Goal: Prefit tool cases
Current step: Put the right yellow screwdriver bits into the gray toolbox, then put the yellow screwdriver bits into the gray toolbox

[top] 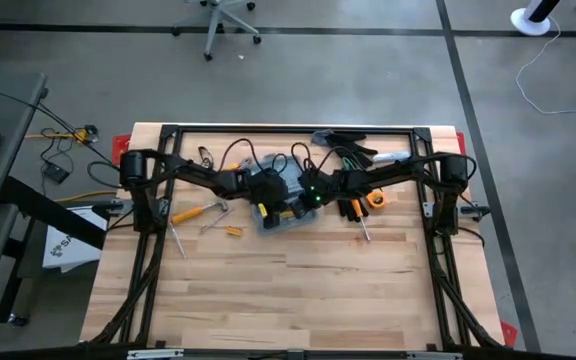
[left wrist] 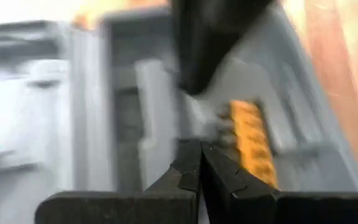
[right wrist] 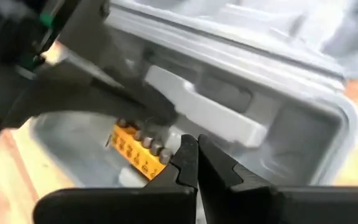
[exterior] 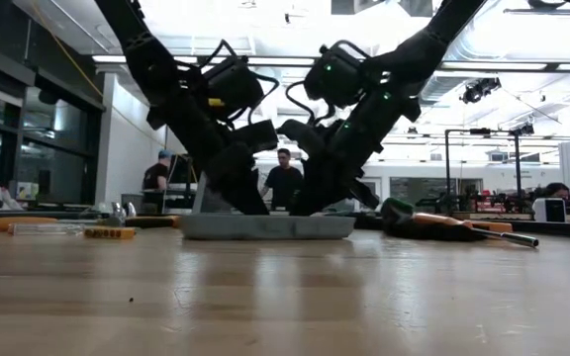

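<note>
The wooden worktop (top: 298,290) fills the middle of the high view. The open grey-blue tool case (top: 280,213) lies just above the frame's centre, its moulded tray facing up. Both arms meet over it: the left claw (left wrist: 199,163) and the right claw (right wrist: 196,157) are pressed fully closed, holding nothing, tips down inside the tray. A small yellow bit holder (right wrist: 137,149) sits in the case, beside the claw tips.

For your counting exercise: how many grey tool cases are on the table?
1. The tool case lies open mid-table, under both shut grippers, left gripper and right gripper; others could be hidden beneath the arms.
</note>
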Robot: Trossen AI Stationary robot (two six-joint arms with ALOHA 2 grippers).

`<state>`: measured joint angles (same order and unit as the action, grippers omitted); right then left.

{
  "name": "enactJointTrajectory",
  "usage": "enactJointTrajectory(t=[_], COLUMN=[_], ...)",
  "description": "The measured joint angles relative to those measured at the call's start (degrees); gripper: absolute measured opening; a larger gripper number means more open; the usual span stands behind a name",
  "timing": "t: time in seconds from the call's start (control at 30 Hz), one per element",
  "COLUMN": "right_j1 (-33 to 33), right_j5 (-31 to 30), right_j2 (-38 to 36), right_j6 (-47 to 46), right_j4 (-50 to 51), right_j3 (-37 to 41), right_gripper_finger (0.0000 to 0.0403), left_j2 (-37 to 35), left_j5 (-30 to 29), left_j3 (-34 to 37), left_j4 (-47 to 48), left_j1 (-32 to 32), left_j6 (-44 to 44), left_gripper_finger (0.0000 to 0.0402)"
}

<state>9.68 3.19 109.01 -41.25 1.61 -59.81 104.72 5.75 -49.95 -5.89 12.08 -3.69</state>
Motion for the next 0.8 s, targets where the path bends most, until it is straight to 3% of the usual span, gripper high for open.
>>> enactJointTrajectory(t=[0.17,0.37,0.57,0.8], right_j1=[-0.4,-0.4,-0.8,-1.9], right_j5=[2.3,8.4,15.3,17.1], right_j2=[0.0,0.0,4.4,8.2], right_j6=[-3.2,-8.0,-15.7,-21.3], right_j4=[-7.9,-22.6,-41.5,-49.5], right_j3=[0.0,0.0,-0.2,-0.1], right_gripper_finger=[0.0000,0.0000,0.0000,0.0000], left_j2=[-3.7,-13.5,-28.1,-39.8], left_j5=[-0.3,-0.1,5.6,5.5], left_j3=[0.0,0.4,10.7,19.7], left_j4=[1.3,13.6,10.1,7.9], left_j1=[0.2,0.2,0.2,-0.5], left_j6=[0.6,2.9,10.7,20.1], left_gripper_finger=[0.0000,0.0000,0.0000,0.0000])
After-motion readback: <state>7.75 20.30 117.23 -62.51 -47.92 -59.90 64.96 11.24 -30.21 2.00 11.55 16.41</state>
